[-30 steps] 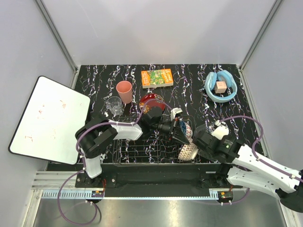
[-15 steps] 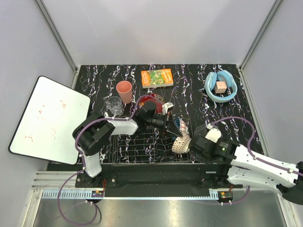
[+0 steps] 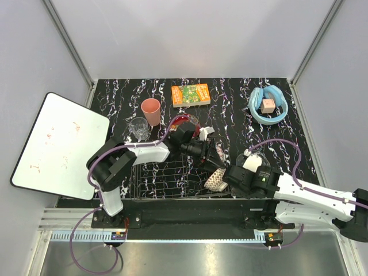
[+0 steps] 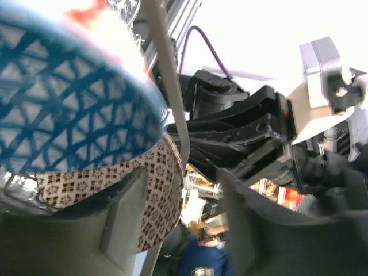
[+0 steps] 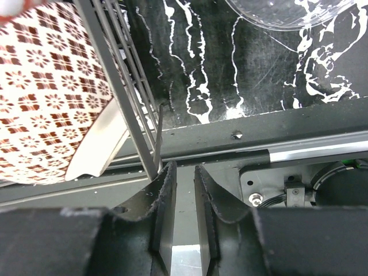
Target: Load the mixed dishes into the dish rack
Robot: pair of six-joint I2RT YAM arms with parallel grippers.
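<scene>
The dark wire dish rack [image 3: 167, 178] sits at the near edge between my arms. A blue patterned bowl [image 4: 69, 103] and a beige patterned bowl [image 4: 164, 190] lean together at its right end, behind a rack wire [image 4: 169, 75]. My left gripper [image 4: 181, 184] is open just beside them with nothing between its fingers; from above it [image 3: 208, 145] hovers over the rack's right part. My right gripper [image 5: 183, 169] stands open by a narrow gap, empty, at the rack's corner wire [image 5: 118, 92], with the beige bowl [image 5: 52, 98] beyond. A clear glass bowl [image 5: 287, 11] lies on the table.
A salmon-pink cup [image 3: 150, 110], a glass tumbler [image 3: 138, 127] and a red bowl [image 3: 183, 121] stand behind the rack. An orange-green box [image 3: 190, 94] and light-blue headphones [image 3: 268, 105] lie at the back. A white board [image 3: 57, 144] overhangs the left edge.
My left gripper has opened and let go of the blue bowl, drawing back a little. My right arm has shifted left, and the beige bowl has moved left into the rack's right end.
</scene>
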